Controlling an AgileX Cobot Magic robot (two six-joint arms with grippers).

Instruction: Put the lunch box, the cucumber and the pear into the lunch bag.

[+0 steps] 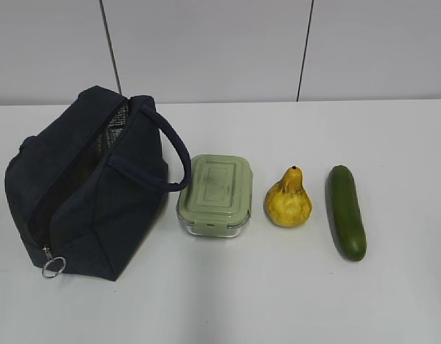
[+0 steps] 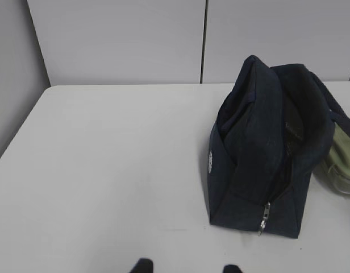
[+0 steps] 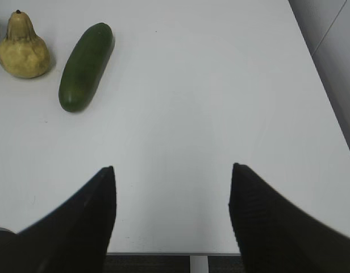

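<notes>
The navy lunch bag (image 1: pixel 84 186) stands at the left of the white table, its top zipper open and ring pull (image 1: pixel 53 267) at the near end. It also shows in the left wrist view (image 2: pixel 266 153). The lunch box (image 1: pixel 216 195) with its sage-green lid sits right of the bag; its edge shows in the left wrist view (image 2: pixel 342 162). The yellow pear (image 1: pixel 288 200) and the dark green cucumber (image 1: pixel 347 211) lie further right, both also in the right wrist view, pear (image 3: pixel 23 48), cucumber (image 3: pixel 86 65). My left gripper (image 2: pixel 186 267) is open, short of the bag. My right gripper (image 3: pixel 172 170) is open and empty, well short of the cucumber.
The table's near edge (image 3: pixel 192 253) lies just under my right gripper. A grey panelled wall (image 1: pixel 220 50) stands behind the table. The table's left edge (image 2: pixel 21 131) shows in the left wrist view. Neither arm shows in the exterior view.
</notes>
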